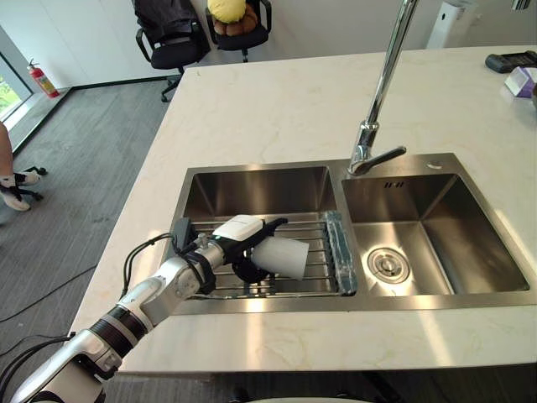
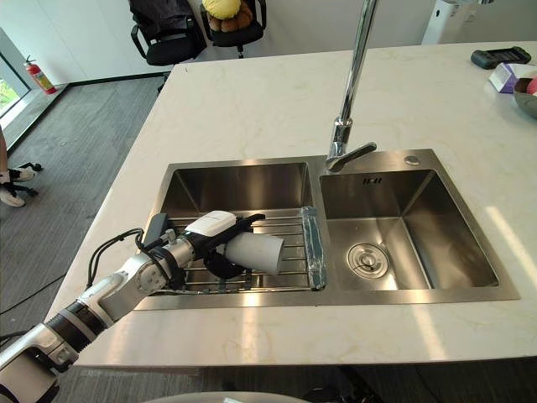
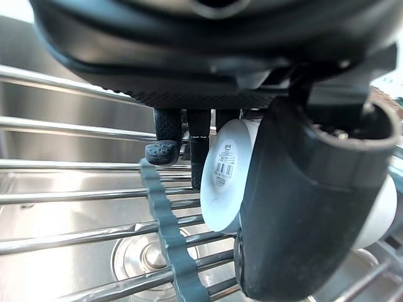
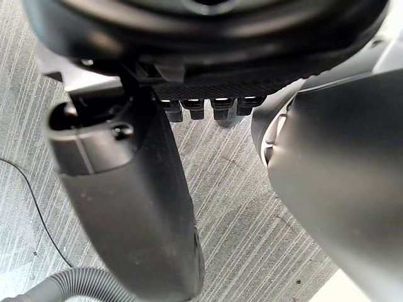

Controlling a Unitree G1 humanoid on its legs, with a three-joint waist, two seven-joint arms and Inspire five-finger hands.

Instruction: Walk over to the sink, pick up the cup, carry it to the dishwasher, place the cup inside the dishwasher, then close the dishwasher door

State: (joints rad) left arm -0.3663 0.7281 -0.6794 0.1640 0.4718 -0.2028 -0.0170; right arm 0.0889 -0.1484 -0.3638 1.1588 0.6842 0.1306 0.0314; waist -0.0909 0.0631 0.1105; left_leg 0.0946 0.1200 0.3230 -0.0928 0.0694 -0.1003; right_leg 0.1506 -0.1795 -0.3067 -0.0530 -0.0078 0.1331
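Observation:
A white cup (image 1: 285, 257) lies on its side over the wire rack (image 1: 319, 270) in the left basin of the steel sink (image 1: 268, 306), its wide mouth pointing right. My left hand (image 1: 239, 238) is shut on it, with the thumb across the top and the fingers curled round the far side. In the left wrist view the cup's (image 3: 223, 176) labelled base shows between the fingers (image 3: 165, 135) and thumb (image 3: 302, 207). Whether the cup touches the rack wires I cannot tell. My right hand (image 4: 126, 189) hangs relaxed over grey floor.
A tall faucet (image 1: 382, 92) rises behind the divider. The right basin (image 1: 436, 243) has a drain. A clear ribbed strip (image 1: 340, 252) edges the rack. A black device (image 1: 512, 60) and a small box (image 1: 520, 81) sit far right on the counter. Office chairs (image 1: 172, 38) stand beyond.

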